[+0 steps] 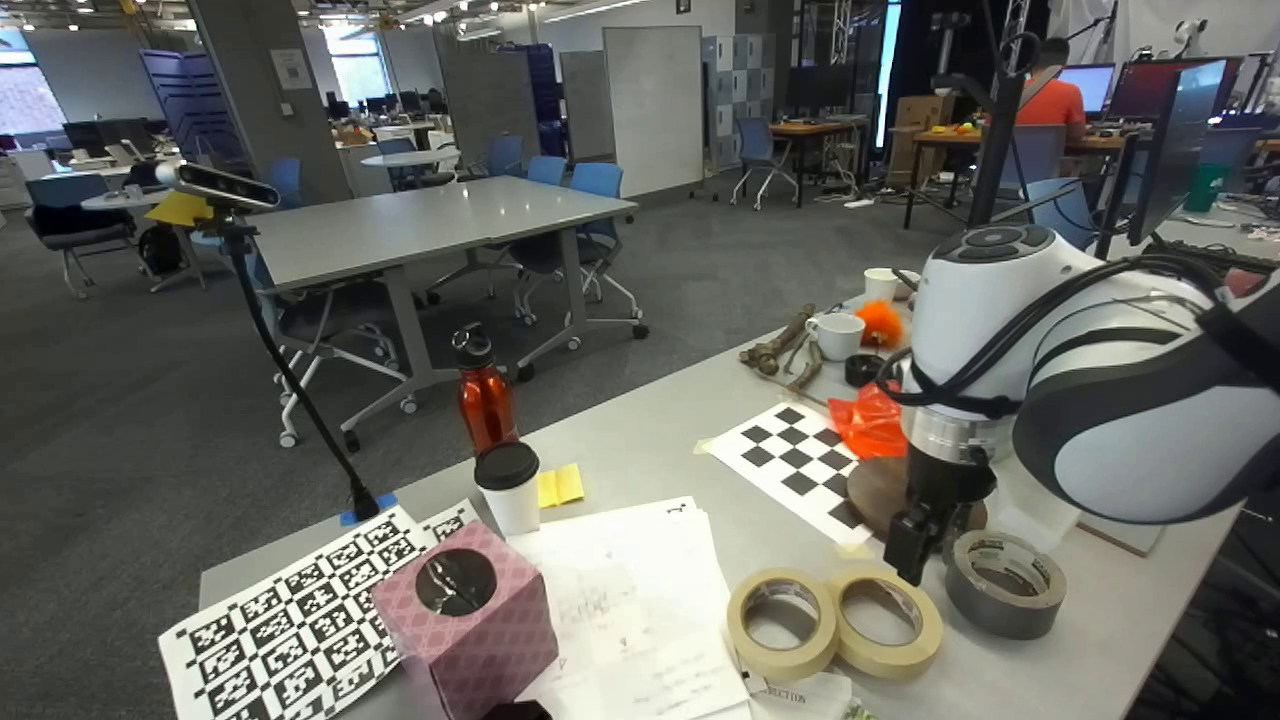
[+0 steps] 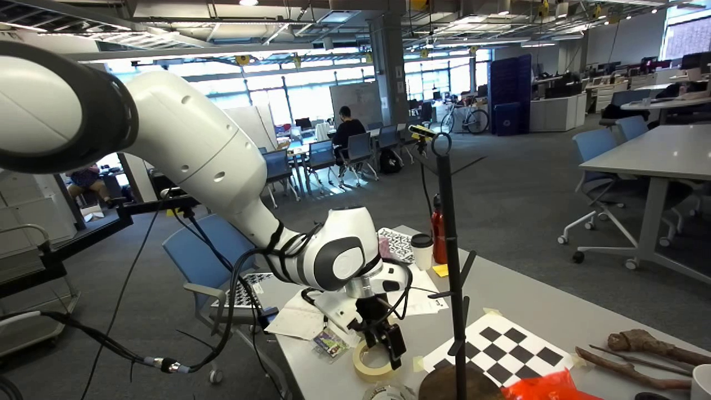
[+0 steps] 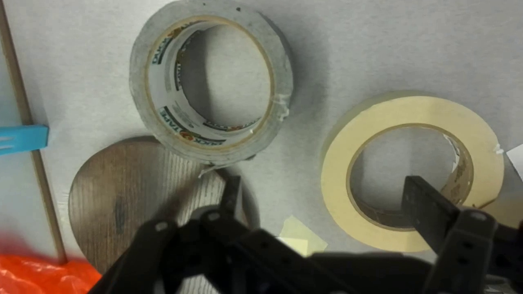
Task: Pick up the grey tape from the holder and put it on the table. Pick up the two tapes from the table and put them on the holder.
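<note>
Gripper (image 3: 325, 194), spread wide; in an exterior view, grey tape (image 1: 1003, 610) lies to its right, two tapes (image 1: 829, 625) nearer and left.

Wrist view: the duct-tape roll (image 3: 138, 81), upper centre of the frame, is grey around a white core (image 3: 165, 92) with greenish lettering; the holder's disc base (image 3: 122, 188), lower left, is brown and wood-grained. In an exterior view, the left masking-tape roll (image 1: 785, 662) and right masking-tape roll (image 1: 890, 660), lower right, are cream; the checkerboard sheet (image 1: 795, 462), right of centre, is black and white; the tissue box (image 1: 465, 630), lower left, is pink with a lattice pattern. In an exterior view, the holder's pole (image 2: 451, 250), right of centre, is black.
</note>
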Available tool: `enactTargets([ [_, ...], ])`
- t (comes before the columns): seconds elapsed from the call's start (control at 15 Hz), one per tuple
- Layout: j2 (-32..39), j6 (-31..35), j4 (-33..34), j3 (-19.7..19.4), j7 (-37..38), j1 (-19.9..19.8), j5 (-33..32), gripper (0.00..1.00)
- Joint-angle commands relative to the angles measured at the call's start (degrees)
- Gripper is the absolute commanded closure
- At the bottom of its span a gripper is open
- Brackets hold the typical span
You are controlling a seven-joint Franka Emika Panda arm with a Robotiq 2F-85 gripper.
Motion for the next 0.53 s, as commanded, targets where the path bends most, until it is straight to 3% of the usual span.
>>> enactTargets([
  [0.0,4.6,-1.85,5.17,0.43,-3.23,1.15,-0.72,0.0],
  [0.47,9.7,-2.1,10.28,0.99,-7.85,1.01,0.14,0.0],
])
